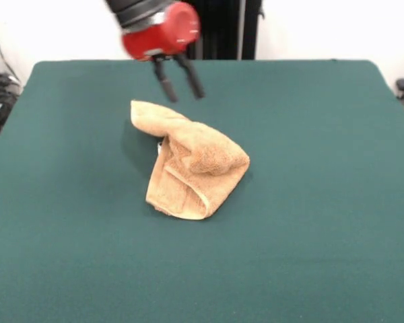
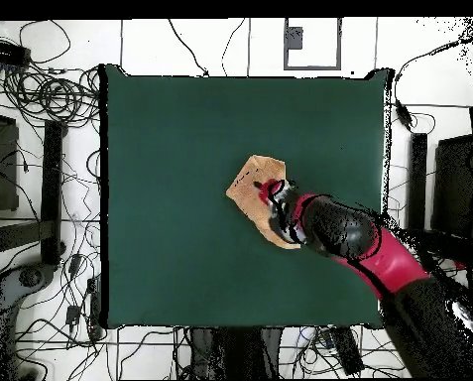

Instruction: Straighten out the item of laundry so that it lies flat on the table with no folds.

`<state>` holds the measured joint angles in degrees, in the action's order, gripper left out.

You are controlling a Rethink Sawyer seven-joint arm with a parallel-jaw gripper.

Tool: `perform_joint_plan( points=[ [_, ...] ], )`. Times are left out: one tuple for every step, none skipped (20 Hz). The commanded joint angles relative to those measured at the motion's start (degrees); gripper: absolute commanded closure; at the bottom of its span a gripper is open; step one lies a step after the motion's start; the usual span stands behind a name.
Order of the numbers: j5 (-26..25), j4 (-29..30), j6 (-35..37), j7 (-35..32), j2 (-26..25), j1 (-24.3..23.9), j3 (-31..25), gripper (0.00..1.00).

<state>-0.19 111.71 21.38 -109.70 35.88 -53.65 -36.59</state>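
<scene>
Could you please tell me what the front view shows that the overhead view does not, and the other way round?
Only the front view shows the gripper with its two dark fingers spread apart and empty, above the towel's far corner, and the towel's folds: it is bunched and doubled over, not flat.

Only the overhead view shows the whole table outline, the arm reaching in over part of the towel, and the cables on the floor around the table.

Both show the tan towel near the middle of the green table, with the red and black arm over it.
</scene>
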Motion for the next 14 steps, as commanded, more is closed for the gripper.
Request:
perform_joint_plan(
  points=[
    [-9.0, 0.2, 2.1, 17.3, -11.8, -10.7, -12.7, 0.00],
    [-10.6, -0.1, 3.1, 18.0, -12.3, -11.7, -13.2, 0.00],
    [-12.5, -1.3, 5.1, 20.2, -13.6, -13.3, -13.6, 0.00],
    [-14.0, -1.8, 5.9, 20.8, -14.5, -14.4, -14.0, 0.00],
    [-15.7, -2.7, 6.8, 22.0, -15.8, -15.8, -14.1, 0.00],
    [-17.2, -3.0, 7.1, 22.3, -16.5, -16.6, -14.4, 0.00],
    [-19.2, -2.8, 6.5, 22.3, -17.1, -17.4, -14.3, 0.00],
    [-20.3, -3.3, 5.9, 21.6, -17.6, -17.5, -14.2, 0.00],
    [-22.2, -3.0, 1.9, 18.5, -18.3, -17.4, -13.4, 0.00],
    [-23.9, -2.9, -0.4, 16.2, -18.8, -17.3, -13.0, 0.00],
    [-26.5, -2.6, -6.3, 12.3, -19.7, -16.4, -12.0, 0.00],
    [-28.3, -2.5, -8.9, 10.5, -20.6, -16.1, -11.6, 0.00],
    [-30.9, -2.3, -14.6, 7.4, -22.7, -15.3, -10.7, 0.00],
    [-32.4, -2.2, -17.4, 5.7, -23.7, -15.0, -10.0, 0.00]
  ],
)
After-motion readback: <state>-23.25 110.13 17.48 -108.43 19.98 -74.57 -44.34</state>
